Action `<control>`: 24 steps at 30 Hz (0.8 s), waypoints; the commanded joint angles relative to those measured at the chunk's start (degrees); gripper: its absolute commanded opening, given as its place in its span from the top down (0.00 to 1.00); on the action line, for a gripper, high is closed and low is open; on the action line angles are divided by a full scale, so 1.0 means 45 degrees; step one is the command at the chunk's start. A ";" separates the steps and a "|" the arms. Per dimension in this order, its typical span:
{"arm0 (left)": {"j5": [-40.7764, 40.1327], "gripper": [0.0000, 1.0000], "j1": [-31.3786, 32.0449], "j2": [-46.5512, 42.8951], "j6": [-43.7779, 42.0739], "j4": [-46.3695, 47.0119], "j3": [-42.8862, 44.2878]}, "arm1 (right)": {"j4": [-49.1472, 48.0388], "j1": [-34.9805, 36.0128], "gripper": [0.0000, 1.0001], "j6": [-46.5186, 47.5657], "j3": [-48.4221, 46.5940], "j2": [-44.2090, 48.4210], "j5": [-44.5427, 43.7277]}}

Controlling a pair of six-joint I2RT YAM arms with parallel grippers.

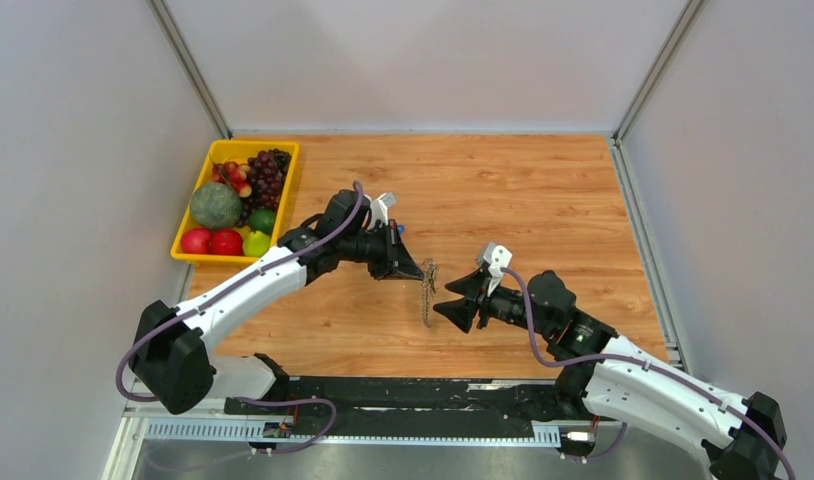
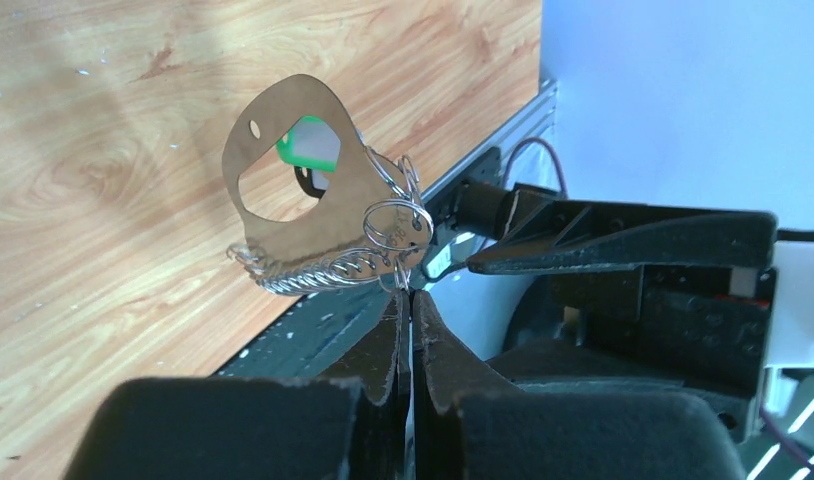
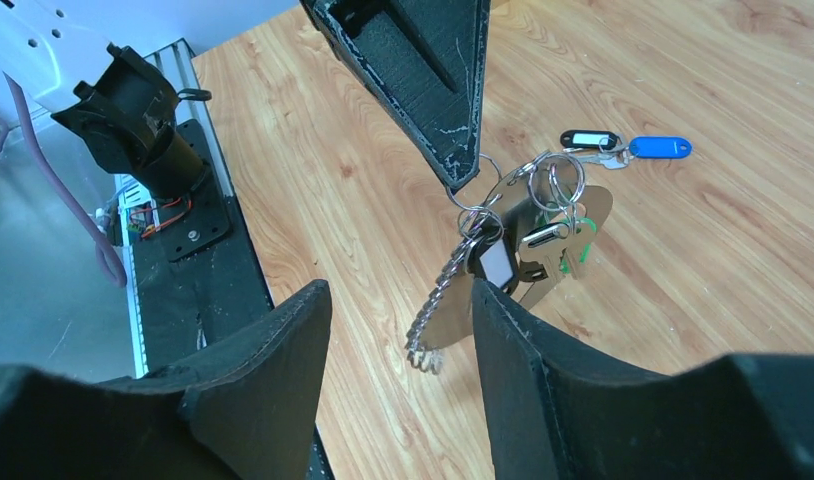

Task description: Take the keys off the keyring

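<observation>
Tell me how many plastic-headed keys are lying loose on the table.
2: a black-and-white key and a blue key, side by side on the table beyond the hanging keyring. Others may be hidden.

The keyring [image 2: 303, 278] hangs clear of the worktop [image 3: 363, 150], pinched by one split ring in the tips of the left hand [image 3: 463, 180]. It is a silvery coiled chain drooping in a loop, with a flat brown plate [image 2: 343, 215] and a small green tag [image 2: 308, 148] bunched against it. A black-and-white-headed key [image 3: 493, 262] and a plain silvery key [image 3: 543, 238] dangle from its rings, while a blue-headed key [image 3: 660, 147] and another black-and-white key [image 3: 588, 139] lie side by side on the worktop, apart from it.
</observation>
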State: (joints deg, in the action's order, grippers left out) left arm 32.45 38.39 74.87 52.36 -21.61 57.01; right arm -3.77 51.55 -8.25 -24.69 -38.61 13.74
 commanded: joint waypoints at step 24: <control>0.1200 1.00 -0.0223 -0.1581 0.8208 0.6075 -0.2608 | -0.1237 -0.0109 0.64 0.2574 -0.0632 -0.1153 -0.1190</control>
State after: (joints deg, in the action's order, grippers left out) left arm 35.66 37.71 69.69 85.21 2.09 44.80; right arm -5.85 51.18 -0.01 -25.56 -44.07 8.10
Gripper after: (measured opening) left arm 0.006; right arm 0.376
